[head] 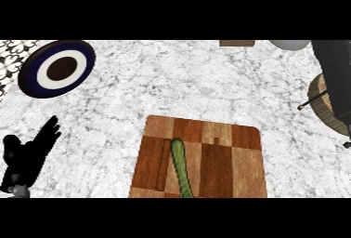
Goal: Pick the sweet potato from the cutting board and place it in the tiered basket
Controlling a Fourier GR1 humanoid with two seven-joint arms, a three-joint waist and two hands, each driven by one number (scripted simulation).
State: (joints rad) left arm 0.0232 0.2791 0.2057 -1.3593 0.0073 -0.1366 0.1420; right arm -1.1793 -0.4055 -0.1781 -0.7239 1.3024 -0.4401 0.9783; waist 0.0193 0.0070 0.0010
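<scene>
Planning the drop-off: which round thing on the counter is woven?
The tiered basket at the right edge: brown wicker with a black frame. The plate at upper left is navy and white, smooth.

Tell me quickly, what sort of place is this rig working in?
Most likely a kitchen counter: a marbled white countertop, a wooden cutting board with a long green vegetable on it, and a dark-rimmed plate at the far left. A wicker tiered basket shows at the right edge.
</scene>
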